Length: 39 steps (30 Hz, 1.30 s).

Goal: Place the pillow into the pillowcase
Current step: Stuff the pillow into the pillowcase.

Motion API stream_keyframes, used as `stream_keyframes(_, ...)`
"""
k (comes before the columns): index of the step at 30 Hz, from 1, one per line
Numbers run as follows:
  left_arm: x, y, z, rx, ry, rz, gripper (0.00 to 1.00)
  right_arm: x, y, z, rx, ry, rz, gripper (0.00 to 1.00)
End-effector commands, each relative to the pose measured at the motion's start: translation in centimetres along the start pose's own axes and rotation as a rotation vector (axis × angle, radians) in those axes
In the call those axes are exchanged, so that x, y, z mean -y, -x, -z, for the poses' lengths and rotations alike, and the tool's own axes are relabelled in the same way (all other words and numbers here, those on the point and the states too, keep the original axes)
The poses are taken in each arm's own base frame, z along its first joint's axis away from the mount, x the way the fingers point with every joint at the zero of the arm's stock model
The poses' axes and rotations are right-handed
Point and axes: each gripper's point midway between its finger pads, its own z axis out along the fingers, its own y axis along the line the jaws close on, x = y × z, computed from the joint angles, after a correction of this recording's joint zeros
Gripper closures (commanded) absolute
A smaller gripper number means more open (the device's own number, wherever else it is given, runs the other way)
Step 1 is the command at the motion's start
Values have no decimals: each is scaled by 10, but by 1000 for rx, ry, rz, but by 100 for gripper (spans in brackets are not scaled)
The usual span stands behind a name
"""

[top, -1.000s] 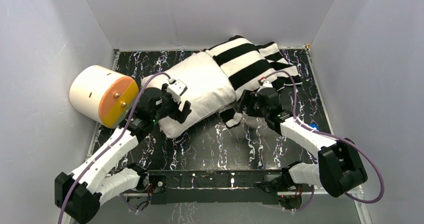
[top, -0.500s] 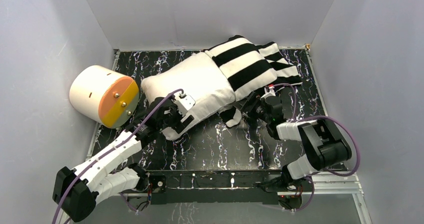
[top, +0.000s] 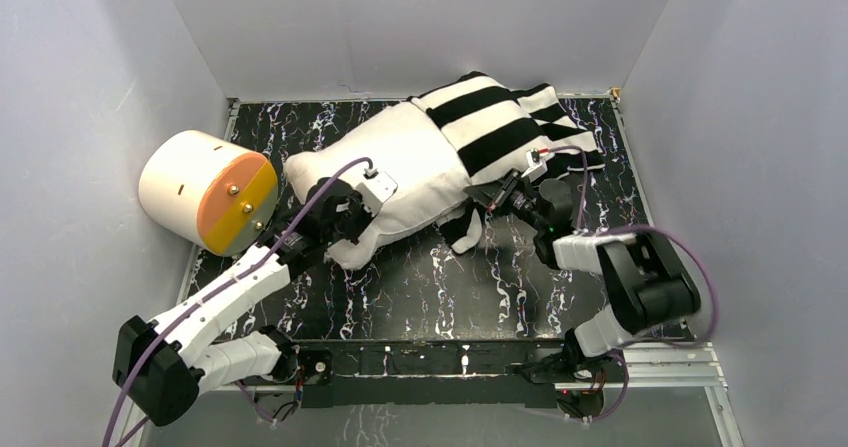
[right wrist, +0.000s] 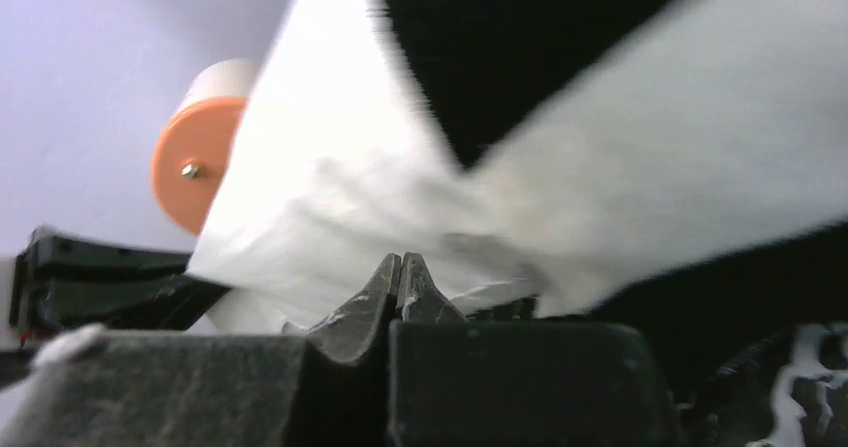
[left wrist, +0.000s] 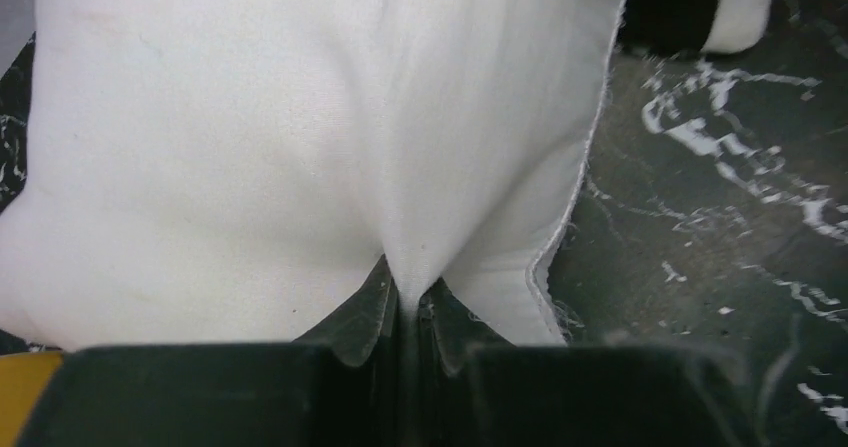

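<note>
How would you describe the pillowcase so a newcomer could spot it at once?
On the black marbled table, look toward the far right corner. The pillowcase lies there, pulled over one end of the white pillow. It alone has broad black and white stripes.

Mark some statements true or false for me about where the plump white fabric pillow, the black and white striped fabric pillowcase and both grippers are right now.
The plump white fabric pillow is fully inside the black and white striped pillowcase. False: its left part sticks out.
The left gripper pinches a fold of the pillow. True.
The cream cylinder with an orange face lies left of the pillow. True.
The right gripper is open, clear of all fabric. False: it is shut on the pillowcase's near edge.
</note>
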Motion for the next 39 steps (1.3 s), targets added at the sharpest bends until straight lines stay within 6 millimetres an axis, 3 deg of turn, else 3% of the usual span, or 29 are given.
stream_keyframes(1, 18, 86, 40, 271, -149, 153, 100, -78, 8, 25, -63, 150, 220, 100)
stream_keyframes(4, 28, 120, 71, 414, -247, 222, 100, -102, 18, 52, -42, 118, 331, 100)
stream_keyframes(6, 32, 130, 84, 464, -278, 255, 100, -118, 30, 67, -15, 90, 417, 100)
stream_keyframes(7, 32, 128, 85, 467, -277, 247, 100, -109, 31, 75, -19, -3, 402, 89)
stream_keyframes(8, 32, 117, 79, 439, -260, 238, 100, -84, 25, 82, -39, -130, 332, 68)
stream_keyframes(10, 38, 102, 72, 408, -266, 234, 100, -50, 17, 91, -22, -261, 271, 50)
stream_keyframes(13, 45, 98, 63, 382, -290, 268, 100, -25, 16, 92, 26, -269, 396, 35)
stream_keyframes(16, 39, 100, 65, 384, -262, 286, 100, 25, -18, 84, -91, -318, 343, 24)
stream_keyframes(20, 38, 109, 66, 395, -274, 283, 100, 61, -29, 84, -15, -371, 260, 29)
stream_keyframes(27, 38, 112, 60, 395, -274, 293, 100, 69, -38, 73, -54, -355, 234, 25)
stream_keyframes(30, 40, 112, 57, 388, -282, 302, 100, 57, -37, 65, -53, -275, 251, 38)
stream_keyframes(32, 32, 116, 58, 393, -244, 356, 100, 48, -35, 63, -47, -238, 254, 66)
stream_keyframes(34, 1, 120, 61, 404, -81, 505, 100, 27, -23, 64, -8, -180, 304, 94)
stream_keyframes(35, -7, 125, 67, 425, -50, 530, 100, 15, -16, 66, 8, -157, 340, 100)
stream_keyframes(39, -12, 151, 98, 544, -80, 492, 100, -60, 22, 84, 83, -43, 491, 100)
